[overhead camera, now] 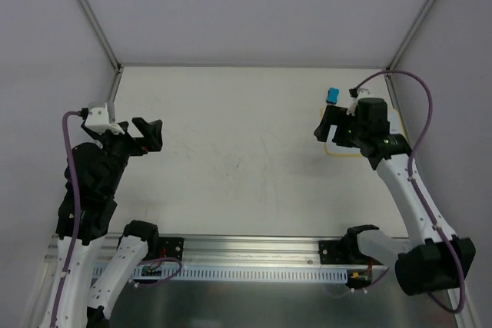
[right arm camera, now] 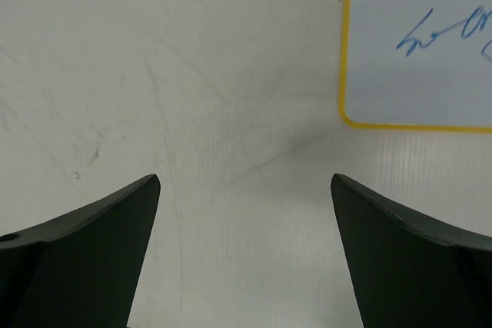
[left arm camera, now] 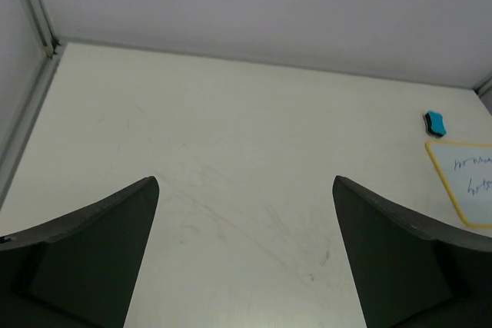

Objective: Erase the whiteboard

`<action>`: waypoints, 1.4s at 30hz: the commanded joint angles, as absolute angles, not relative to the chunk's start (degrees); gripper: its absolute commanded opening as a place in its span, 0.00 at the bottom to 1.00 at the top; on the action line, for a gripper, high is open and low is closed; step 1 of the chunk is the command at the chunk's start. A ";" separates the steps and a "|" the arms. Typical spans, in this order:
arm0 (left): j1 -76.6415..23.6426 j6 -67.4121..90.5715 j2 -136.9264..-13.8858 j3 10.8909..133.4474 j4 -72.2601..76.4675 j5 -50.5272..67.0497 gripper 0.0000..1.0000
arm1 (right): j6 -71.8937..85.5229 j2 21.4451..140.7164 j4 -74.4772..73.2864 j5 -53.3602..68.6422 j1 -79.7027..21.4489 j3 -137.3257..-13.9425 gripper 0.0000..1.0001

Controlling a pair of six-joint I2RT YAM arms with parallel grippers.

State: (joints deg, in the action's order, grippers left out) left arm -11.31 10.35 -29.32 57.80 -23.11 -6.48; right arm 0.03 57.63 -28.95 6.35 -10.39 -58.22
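One whiteboard (left arm camera: 470,183) lies flat on the far-right part of the bench (overhead camera: 231,159), its thin yellow border rounding at the corners. In the top view most of it is hidden under the right arm's wrist, with only a stretch of the yellow edge and a sliver of white showing. Two lines of blue handwriting are visible on it in the wrist views, each cut off by the frame, so the words cannot be read. One small bright-blue eraser (overhead camera: 333,95) sits on the bench just beyond the board's far-left corner, near it but apart. There are two arms, one at each side, and each carries one pincer. The left pincer (left arm camera: 244,180) hangs over the left part of the bench, well apart from the board, with its two fingers spread wide and only bare bench seen between them. The right pincer (right arm camera: 245,177) is likewise spread apart and grips nothing; it is poised over bare bench just beside a rounded corner of the board, which shows in the upper right of its wrist view. The bench surface under both carries faint grey scuff lines.
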 commanded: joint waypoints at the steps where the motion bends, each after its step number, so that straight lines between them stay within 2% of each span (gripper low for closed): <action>1: -11.95 13.27 -30.14 54.42 -22.06 -1.41 0.99 | 6.50 63.70 -27.78 5.20 -10.90 -56.96 0.99; 2: -11.95 13.62 -30.49 53.80 -22.23 -0.19 0.99 | 6.59 67.64 -27.08 1.88 -11.16 -56.78 0.99; 4: -11.95 13.97 -30.67 52.12 -22.41 0.26 0.99 | 7.20 71.96 -25.67 -2.87 -11.16 -57.56 0.89; 7: -11.95 14.68 -30.85 50.63 -22.59 2.02 0.99 | 8.17 81.10 -25.05 -6.22 -11.16 -60.54 0.86; 16: -11.95 14.94 -30.06 48.96 -23.73 2.29 0.99 | 14.14 99.56 -24.70 -9.85 -11.16 -67.93 0.64; 21: -11.95 14.85 -30.14 48.87 -24.26 2.02 0.99 | 17.14 103.27 -24.79 -10.98 -11.16 -70.05 0.51; 32: -11.95 13.27 -31.73 50.10 -24.87 0.97 0.99 | 19.42 106.78 -24.79 -13.71 -11.16 -68.73 0.48; 33: -11.95 13.18 -31.90 50.10 -24.87 0.88 0.99 | 18.81 106.79 -24.87 -13.88 -11.60 -68.64 0.42; 38: -11.95 13.10 -32.43 50.10 -24.96 0.70 0.99 | 17.67 105.65 -24.87 -11.17 -13.27 -67.77 0.29; 42: -11.95 13.10 -32.61 50.27 -24.96 0.88 0.99 | 18.11 104.68 -25.57 -10.19 -16.78 -66.62 0.25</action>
State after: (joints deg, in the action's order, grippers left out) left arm -11.31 13.93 -32.38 48.99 -26.00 1.06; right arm 17.12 105.41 -24.56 -12.60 -13.63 -67.94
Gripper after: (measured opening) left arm 0.987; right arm 0.258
